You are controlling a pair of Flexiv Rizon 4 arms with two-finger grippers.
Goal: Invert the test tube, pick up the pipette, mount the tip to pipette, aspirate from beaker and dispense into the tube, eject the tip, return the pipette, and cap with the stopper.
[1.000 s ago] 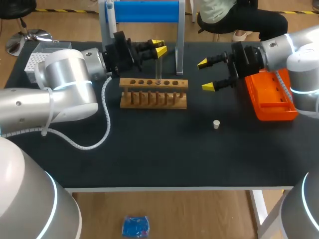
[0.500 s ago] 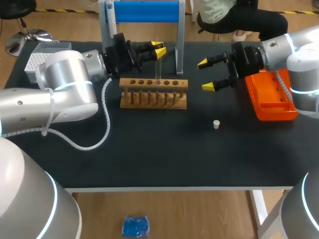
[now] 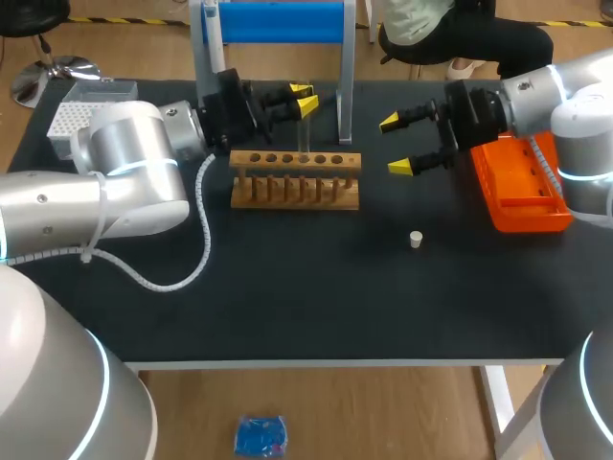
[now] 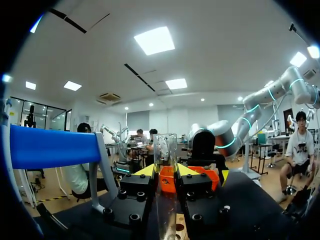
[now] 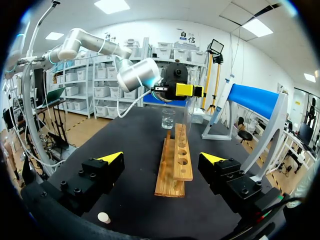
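My left gripper (image 3: 305, 96) is shut on a clear test tube (image 3: 305, 134), which hangs upright just over the wooden rack (image 3: 295, 179) at one of its middle holes. The left wrist view has the test tube (image 4: 165, 147) standing between the yellow tips of the left gripper (image 4: 166, 171). My right gripper (image 3: 396, 144) hovers open to the right of the rack, with nothing between its fingers. A small white stopper (image 3: 416, 239) lies on the black table in front of it. From the right wrist, the rack (image 5: 175, 165), a glass beaker (image 5: 168, 119) beyond it and the stopper (image 5: 103, 217) show.
An orange tray (image 3: 522, 187) lies at the right edge under my right arm. A blue-topped stand (image 3: 278, 21) rises behind the rack. A white tip box (image 3: 72, 110) sits at the back left. The table's front half holds only my left arm's cable and the small white stopper.
The left wrist has turned slightly with the tube in its grip, its yellow tips dipping a little. The right arm has kept still.
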